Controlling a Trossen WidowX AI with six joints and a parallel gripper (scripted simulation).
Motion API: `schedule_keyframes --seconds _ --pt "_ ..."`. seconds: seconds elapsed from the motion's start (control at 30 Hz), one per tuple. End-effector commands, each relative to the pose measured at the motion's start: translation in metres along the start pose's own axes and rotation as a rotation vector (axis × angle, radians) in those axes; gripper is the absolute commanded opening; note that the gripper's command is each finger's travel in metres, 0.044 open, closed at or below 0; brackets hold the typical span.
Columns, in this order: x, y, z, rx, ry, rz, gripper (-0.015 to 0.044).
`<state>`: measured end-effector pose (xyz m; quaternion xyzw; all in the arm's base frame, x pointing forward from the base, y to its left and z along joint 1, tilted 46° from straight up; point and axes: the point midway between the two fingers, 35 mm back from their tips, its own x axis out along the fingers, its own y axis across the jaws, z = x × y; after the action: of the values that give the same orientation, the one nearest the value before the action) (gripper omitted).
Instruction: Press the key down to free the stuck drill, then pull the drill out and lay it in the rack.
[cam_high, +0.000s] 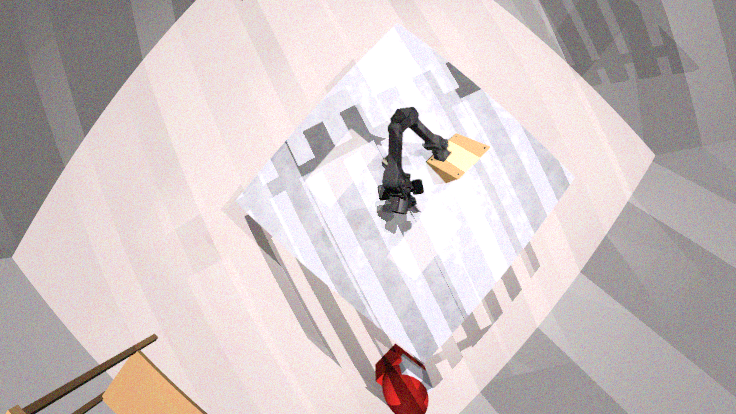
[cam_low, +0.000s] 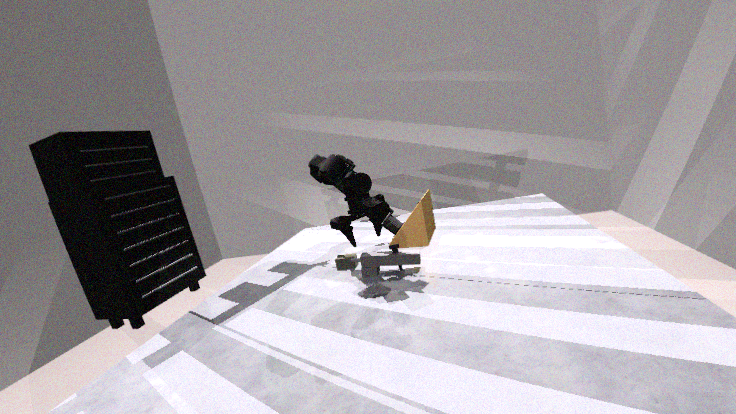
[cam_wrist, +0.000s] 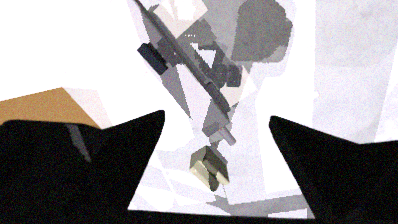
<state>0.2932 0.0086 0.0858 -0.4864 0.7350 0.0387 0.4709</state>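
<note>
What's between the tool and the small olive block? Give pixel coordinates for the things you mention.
Only open air, by the exterior view: the open tool (cam_high: 400, 190) (cam_low: 366, 239) (cam_wrist: 217, 117) hovers above the olive block (cam_high: 384, 161) (cam_low: 343, 263) (cam_wrist: 208, 159), with nothing between.

one arm (cam_high: 395, 149) (cam_low: 355, 187), one black cabinet (cam_low: 128, 226), one wooden wedge (cam_high: 460, 157) (cam_low: 417, 223) (cam_wrist: 45, 107).

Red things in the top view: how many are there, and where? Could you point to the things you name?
1: a glossy red rounded object (cam_high: 405, 392) at the bottom edge, right of centre. Others may lie beyond the frame.
</note>
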Motion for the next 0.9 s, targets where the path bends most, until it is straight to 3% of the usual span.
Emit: schedule_keyframes --seconds 0.0,0.13,0.87 --pt "0.033 -0.031 -0.055 -0.573 0.033 -0.005 0.0440" --pt "0.041 -0.037 -0.070 -0.719 0.046 0.000 0.0440" --pt "0.041 -0.037 -0.070 -0.723 0.046 0.000 0.0440"
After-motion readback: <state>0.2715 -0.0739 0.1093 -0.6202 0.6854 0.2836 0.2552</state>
